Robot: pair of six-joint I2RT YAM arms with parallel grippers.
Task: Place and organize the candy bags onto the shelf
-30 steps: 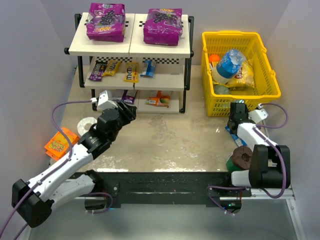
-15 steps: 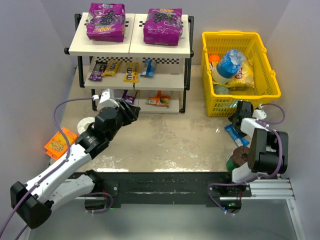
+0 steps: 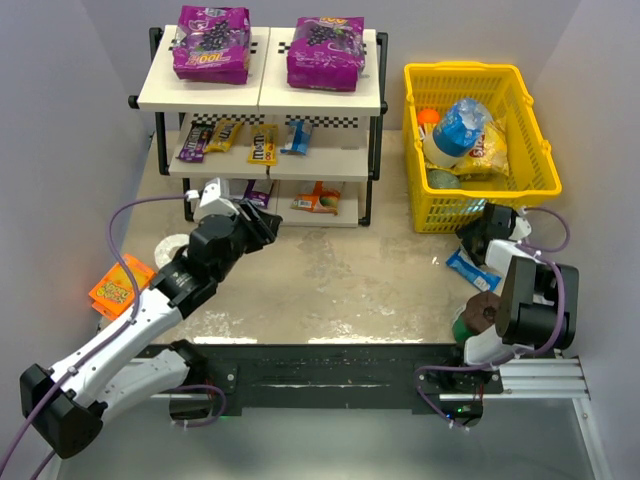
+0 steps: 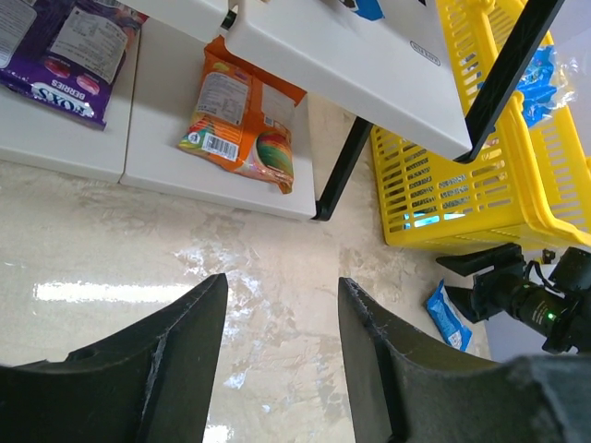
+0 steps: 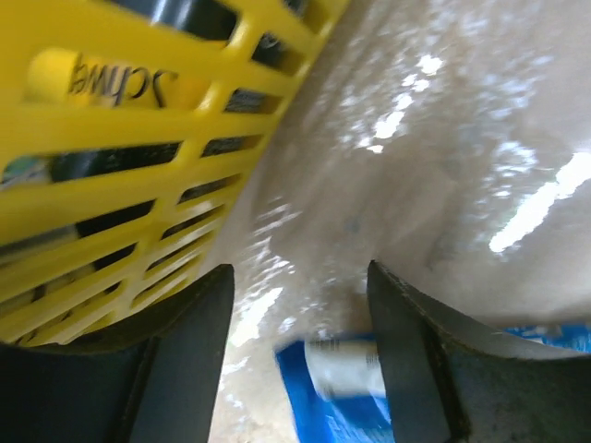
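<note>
Black and bare of any load, the left gripper [image 4: 282, 286] stood with its jaws moderately apart, well above the table [image 3: 330, 280] in front of the shelf [image 3: 262, 95]. An orange candy bag [image 4: 242, 115] lay ahead of it on the bottom board. A dark-purple bag [image 4: 65, 51] lay further left on the same board. Neither touched the gripper.

The right gripper [image 5: 300, 272] also had its jaws apart and gripped nothing. It was just beside the near wall of the yellow basket [image 5: 111, 138]. A blue candy bag [image 3: 468, 270] lay flat on the table close beneath it; in the wrist view one end of the bag showed low between the two jaws. I could not tell whether they touched it.

Further out, four small packets [image 3: 240, 138] sat in a row on the middle board. Two large purple bags [image 3: 212, 42] lay side by side on the top board.
</note>
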